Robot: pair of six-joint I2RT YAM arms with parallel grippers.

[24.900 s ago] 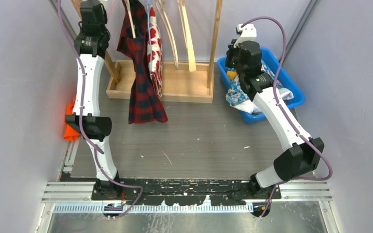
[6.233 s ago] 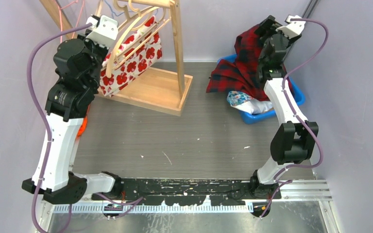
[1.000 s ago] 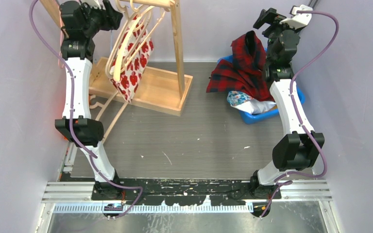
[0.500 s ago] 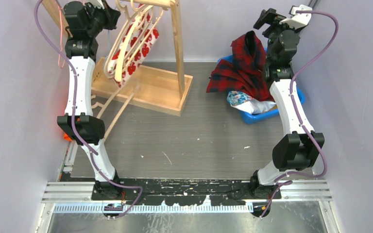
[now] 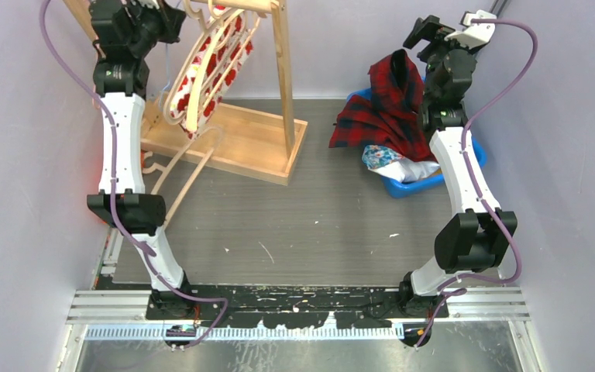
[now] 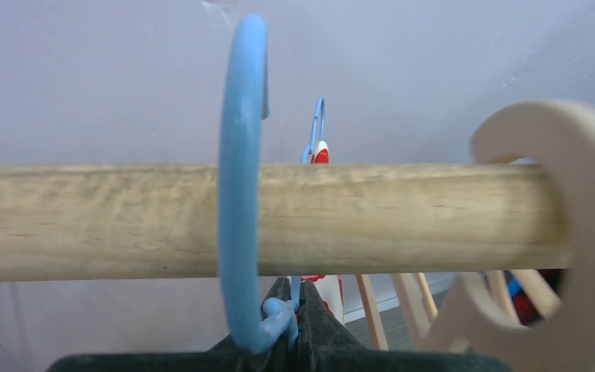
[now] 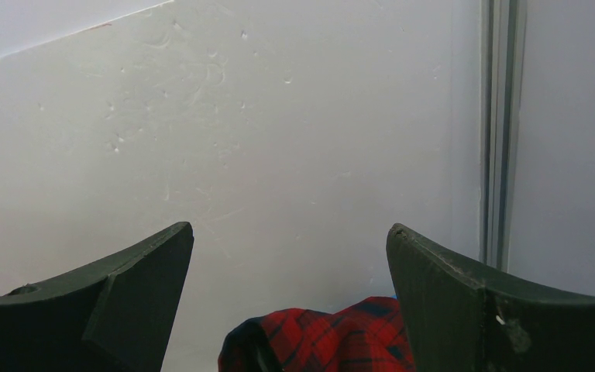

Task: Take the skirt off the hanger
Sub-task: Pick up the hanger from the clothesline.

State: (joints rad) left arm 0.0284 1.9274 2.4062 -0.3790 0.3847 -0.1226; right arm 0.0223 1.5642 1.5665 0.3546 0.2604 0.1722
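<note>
The skirt (image 5: 215,66), white with red flowers, hangs among wooden hangers from the rack's rod at the top left. In the left wrist view its blue hanger hook (image 6: 240,194) loops over the wooden rod (image 6: 403,217). My left gripper (image 6: 302,293) is shut on the blue wire just below the hook, right under the rod. From above, the left gripper (image 5: 163,19) is high up at the rod's left end. My right gripper (image 7: 290,248) stands wide open, empty, facing the back wall. It is raised above a red plaid garment (image 7: 333,337).
The red plaid garment (image 5: 383,108) lies heaped over the blue bin (image 5: 422,184) at the right, with other clothes in it. The wooden rack's base (image 5: 240,143) sits at the back left. A loose wooden hanger (image 5: 182,167) lies beside it. A thick wooden hanger hook (image 6: 581,232) is on the rod.
My left gripper has shut on the blue hanger's wire. The skirt and wooden hangers have swung on the rod. The right arm has risen and its gripper has opened.
</note>
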